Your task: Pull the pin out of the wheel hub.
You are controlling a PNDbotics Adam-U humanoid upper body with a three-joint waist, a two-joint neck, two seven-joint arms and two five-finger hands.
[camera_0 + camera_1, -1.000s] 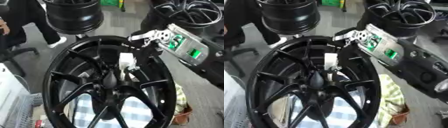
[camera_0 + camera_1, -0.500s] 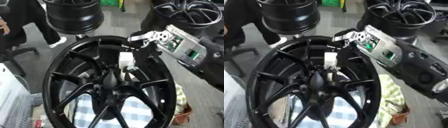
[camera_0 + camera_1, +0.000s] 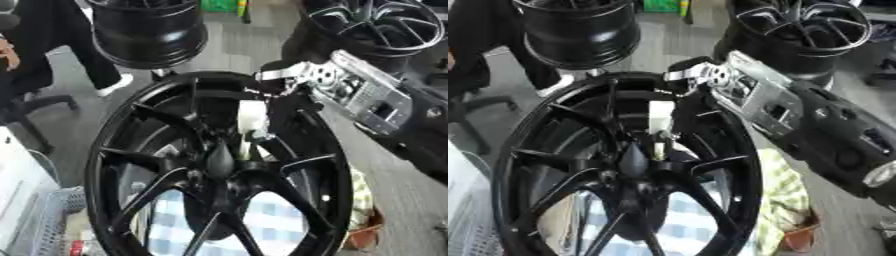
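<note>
A large black spoked wheel hub [image 3: 157, 165] fills the middle of both views. A white pin [image 3: 252, 117] stands upright just above the hub's centre cone [image 3: 219, 160], and its thin lower end reaches down into the hub. My right arm comes in from the right with a silver wrist. My right hand [image 3: 276, 92] reaches down into the wheel, its dark fingers at the pin. The fingers merge with the black spokes, so the exact hold is hard to make out. My left hand does not show.
Two more black wheels stand behind, one at the back left [image 3: 149, 30] and one at the back right [image 3: 376, 25]. A checked cloth [image 3: 262, 220] lies under the hub, with a yellow-green cloth [image 3: 785, 195] beside it. A white basket [image 3: 52, 220] is at the lower left.
The pin and my right hand stay in nearly the same place. My right forearm has turned a little, and its green patches no longer show.
</note>
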